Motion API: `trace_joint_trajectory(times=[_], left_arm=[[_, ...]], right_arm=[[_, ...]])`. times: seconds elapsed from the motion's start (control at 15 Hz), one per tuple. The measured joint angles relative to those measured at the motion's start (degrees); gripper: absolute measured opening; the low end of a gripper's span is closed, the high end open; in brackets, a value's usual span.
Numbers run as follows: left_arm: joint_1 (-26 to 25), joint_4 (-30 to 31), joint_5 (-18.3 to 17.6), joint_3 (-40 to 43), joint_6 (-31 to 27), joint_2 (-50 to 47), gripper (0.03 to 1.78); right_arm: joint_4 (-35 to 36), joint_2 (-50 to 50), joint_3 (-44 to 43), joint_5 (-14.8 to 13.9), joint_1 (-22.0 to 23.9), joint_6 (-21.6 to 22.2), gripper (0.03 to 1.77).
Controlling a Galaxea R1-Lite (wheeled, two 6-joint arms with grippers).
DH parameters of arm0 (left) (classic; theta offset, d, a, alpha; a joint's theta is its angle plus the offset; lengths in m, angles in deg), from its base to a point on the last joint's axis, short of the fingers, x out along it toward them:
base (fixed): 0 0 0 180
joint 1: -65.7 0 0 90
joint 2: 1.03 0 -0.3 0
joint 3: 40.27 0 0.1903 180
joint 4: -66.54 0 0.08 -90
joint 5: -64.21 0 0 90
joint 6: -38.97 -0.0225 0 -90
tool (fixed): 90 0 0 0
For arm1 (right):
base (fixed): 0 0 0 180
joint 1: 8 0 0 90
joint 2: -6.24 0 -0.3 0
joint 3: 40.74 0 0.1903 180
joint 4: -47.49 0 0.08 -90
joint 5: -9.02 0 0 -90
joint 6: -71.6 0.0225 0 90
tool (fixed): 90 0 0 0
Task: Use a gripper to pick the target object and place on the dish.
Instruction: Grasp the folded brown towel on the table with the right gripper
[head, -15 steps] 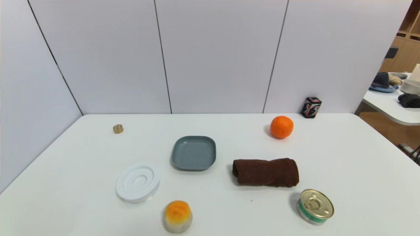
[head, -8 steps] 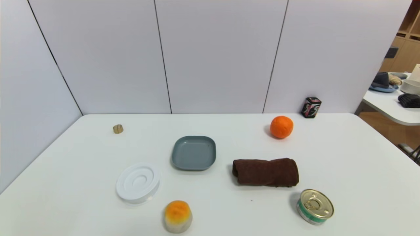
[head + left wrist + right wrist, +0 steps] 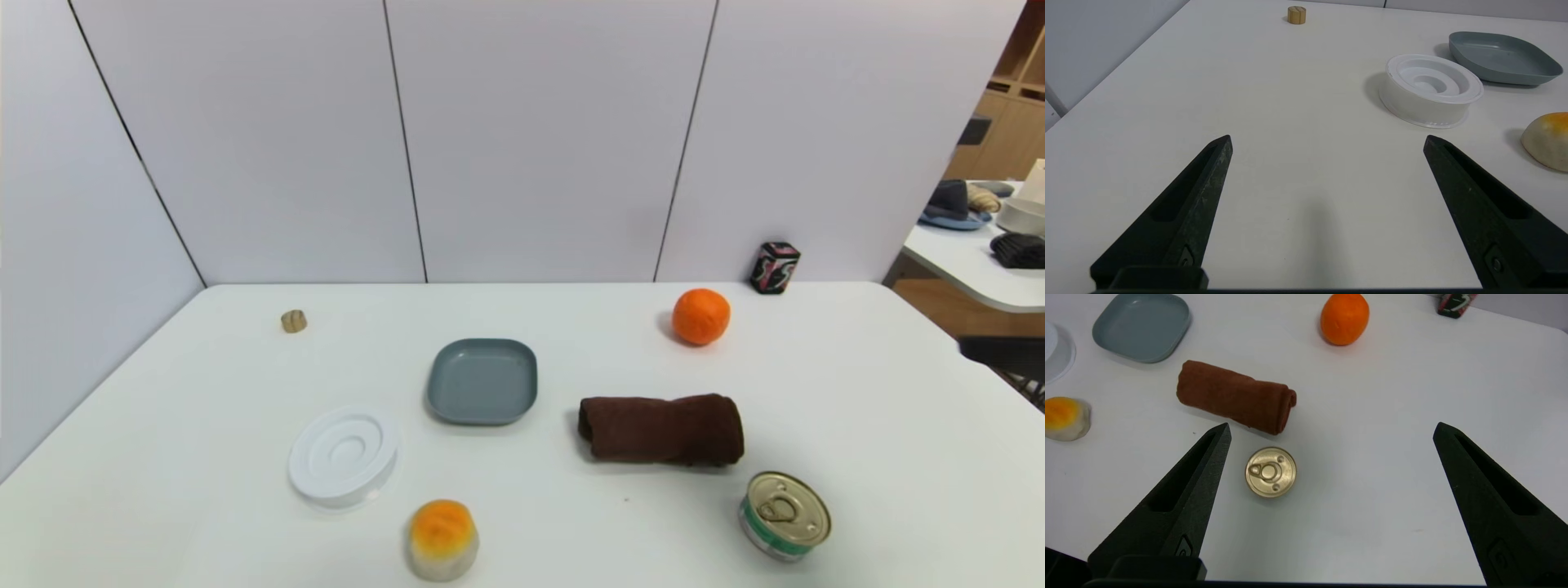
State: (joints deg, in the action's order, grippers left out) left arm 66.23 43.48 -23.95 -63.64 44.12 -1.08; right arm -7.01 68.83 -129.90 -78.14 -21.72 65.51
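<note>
Two grippers: both spread wide, holding nothing.
Right gripper: raised above the table's near right part, to the right of the gold-topped can.
Left gripper: low over bare table at the near left.
Target object: brown rolled towel lying on its side, just beyond the can.
Dish: blue-grey, beside the towel's left end, apart from it.
Orange: beyond the towel.
</note>
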Motion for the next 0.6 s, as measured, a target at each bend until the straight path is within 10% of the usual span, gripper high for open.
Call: trace_joint_trajectory(times=[0.6], left_arm=[[0.0, 0.0, 0.0, 0.0, 0.0, 0.0, 1.69]], right_arm=[[-19.5, 35.2, -26.8, 14.8, -6.5, -31.6, 1.71]])
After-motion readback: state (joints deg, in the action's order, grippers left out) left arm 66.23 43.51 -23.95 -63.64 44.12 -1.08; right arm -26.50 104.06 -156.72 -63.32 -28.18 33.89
